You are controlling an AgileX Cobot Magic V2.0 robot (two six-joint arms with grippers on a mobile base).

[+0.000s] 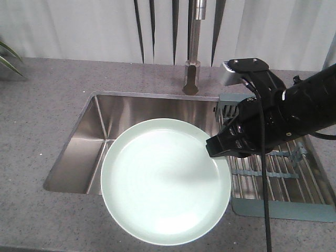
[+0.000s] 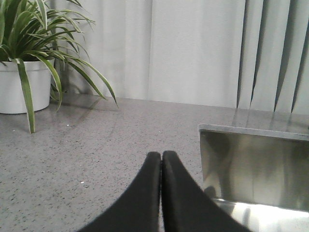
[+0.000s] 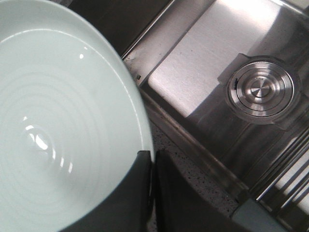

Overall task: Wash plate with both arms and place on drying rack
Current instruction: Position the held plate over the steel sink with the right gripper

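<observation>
**Right pincer holds the green plate over the sink**

The right pincer (image 3: 151, 155) is nipped tight on the rim of the plate (image 1: 163, 184). One dark finger (image 3: 179, 205) lies under the rim and the other lies on top, so the edge of the plate runs between them. The black right arm (image 1: 299, 107) comes in from the right side, with a small grey box on top of it.

The plate is round and pale green, and its inside faces up. It is held by its right edge. It covers the right part of the sink (image 1: 147, 107) and reaches out past the front edge of the sink.

The round silver drain (image 3: 260, 89) sits in the bottom of the sink. The drying rack (image 1: 286, 176) lies at the right end of the sink, just beside the plate. A tall silver tap (image 1: 193, 47) stands behind the sink.

The left pincer (image 2: 161, 155) is closed, with its two black fingers pressed together and nothing between them. It hangs over the grey counter, with a corner of the sink to its right. A green plant (image 2: 34, 29) in a white pot (image 2: 24, 87) stands far back on the counter, in front of a pale curtain (image 2: 193, 48).
</observation>
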